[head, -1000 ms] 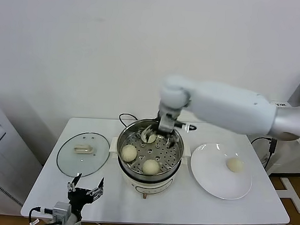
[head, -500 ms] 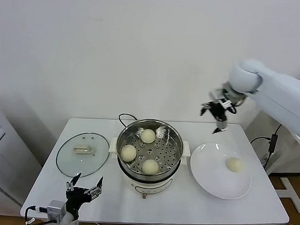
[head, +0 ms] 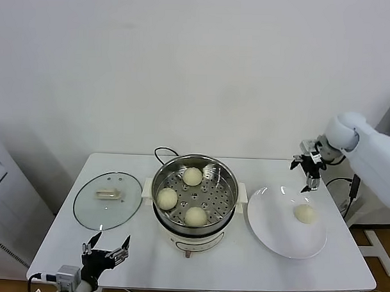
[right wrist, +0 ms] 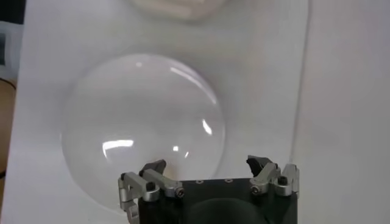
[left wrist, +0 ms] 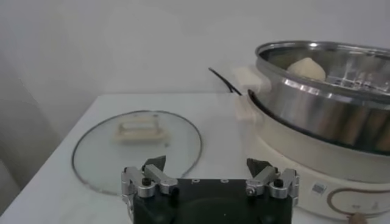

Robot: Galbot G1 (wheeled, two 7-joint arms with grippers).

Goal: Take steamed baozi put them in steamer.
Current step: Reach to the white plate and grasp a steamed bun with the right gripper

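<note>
The steel steamer (head: pixel 228 185) stands mid-table and holds three cream-white baozi: one at the far side (head: pixel 192 176), one left (head: pixel 167 198), one front (head: pixel 196 216). A fourth baozi (head: pixel 304 214) lies on the white plate (head: pixel 275 229) to the steamer's right. My right gripper (head: pixel 308 166) is open and empty, in the air over the plate's far edge. In the right wrist view it (right wrist: pixel 207 163) hangs above the plate (right wrist: pixel 143 128), with the cream steamer base cut off at the frame edge. My left gripper (head: pixel 105 257) is open and parked low at the front left.
A round glass lid (head: pixel 108 199) with a cream handle lies left of the steamer; it also shows in the left wrist view (left wrist: pixel 137 149) beside the steamer (left wrist: pixel 317 103). A black cord (head: pixel 161 152) runs behind the steamer. The wall is close behind the table.
My right gripper left a baozi at the steamer's far side, then swung right and down to the plate's far edge. My left gripper sank a little.
</note>
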